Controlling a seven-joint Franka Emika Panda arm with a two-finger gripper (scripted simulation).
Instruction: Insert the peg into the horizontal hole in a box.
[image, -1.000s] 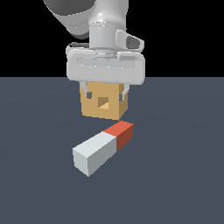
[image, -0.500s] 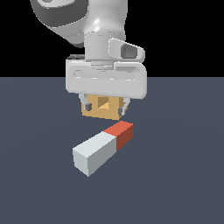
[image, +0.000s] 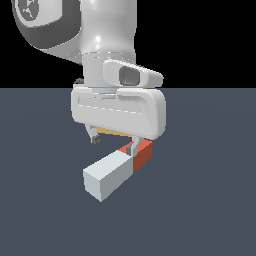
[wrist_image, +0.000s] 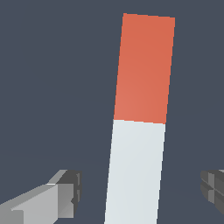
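Grey-white, red-ended, the long square-sectioned rigid peg (image: 116, 171) looks light and flat-sided, so the spread tool (wrist_image: 135, 192), straddling its pale half, should pinch there near the colour boundary.

The peg (wrist_image: 138, 131) is pale grey-white with a red-orange end, lying on a dark slate-blue counter (image: 210, 200).
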